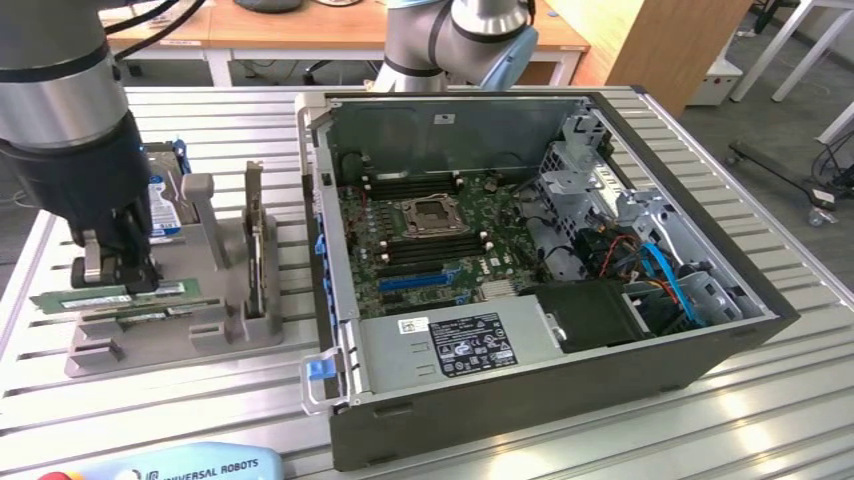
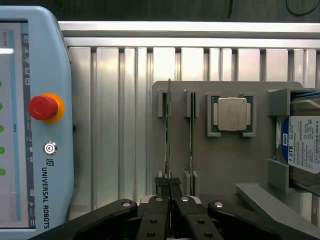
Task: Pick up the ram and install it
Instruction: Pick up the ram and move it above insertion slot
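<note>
Now the end effector (image 1: pixel 118 278) is pinching the ram (image 1: pixel 60 299) from above; the ram lies long across the gray holder (image 1: pixel 200 330), from the exterior view's left to its right.

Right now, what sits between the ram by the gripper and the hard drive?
In the wrist view, a second memory stick, then a square silver-topped processor chip, separate the ram from the hard drive.

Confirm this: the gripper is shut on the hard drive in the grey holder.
Wrong: the gripper is shut on the ram, not the hard drive, in the grey holder. The wrist view shows it clamped on the stick, with the drive off to one side.
</note>
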Available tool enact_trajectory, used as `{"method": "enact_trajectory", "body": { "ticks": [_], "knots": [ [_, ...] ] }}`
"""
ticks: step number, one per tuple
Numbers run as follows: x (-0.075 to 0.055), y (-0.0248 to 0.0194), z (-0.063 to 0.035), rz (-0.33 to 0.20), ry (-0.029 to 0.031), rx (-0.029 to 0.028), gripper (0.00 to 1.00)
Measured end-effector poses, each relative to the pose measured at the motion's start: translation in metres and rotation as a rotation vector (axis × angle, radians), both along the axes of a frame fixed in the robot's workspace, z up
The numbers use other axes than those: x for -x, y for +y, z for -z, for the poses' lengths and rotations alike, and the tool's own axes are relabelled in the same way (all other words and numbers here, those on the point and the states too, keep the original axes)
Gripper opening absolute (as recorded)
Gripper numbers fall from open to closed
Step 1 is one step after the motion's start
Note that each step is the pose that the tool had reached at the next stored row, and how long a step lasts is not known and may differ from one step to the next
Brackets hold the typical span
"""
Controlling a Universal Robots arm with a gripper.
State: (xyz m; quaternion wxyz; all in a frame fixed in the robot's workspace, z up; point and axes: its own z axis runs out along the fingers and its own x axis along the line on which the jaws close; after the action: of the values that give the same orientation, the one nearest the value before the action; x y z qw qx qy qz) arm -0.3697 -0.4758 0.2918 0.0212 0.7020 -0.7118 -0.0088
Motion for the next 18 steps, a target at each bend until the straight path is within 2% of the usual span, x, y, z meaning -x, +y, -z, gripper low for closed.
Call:
{"method": "enact_trajectory", "body": {
  "ticks": [18],
  "knots": [
    [0.000, 0.0000, -0.0443, 0.000, -0.0001, -0.0001, 0.11]
  ]
}}
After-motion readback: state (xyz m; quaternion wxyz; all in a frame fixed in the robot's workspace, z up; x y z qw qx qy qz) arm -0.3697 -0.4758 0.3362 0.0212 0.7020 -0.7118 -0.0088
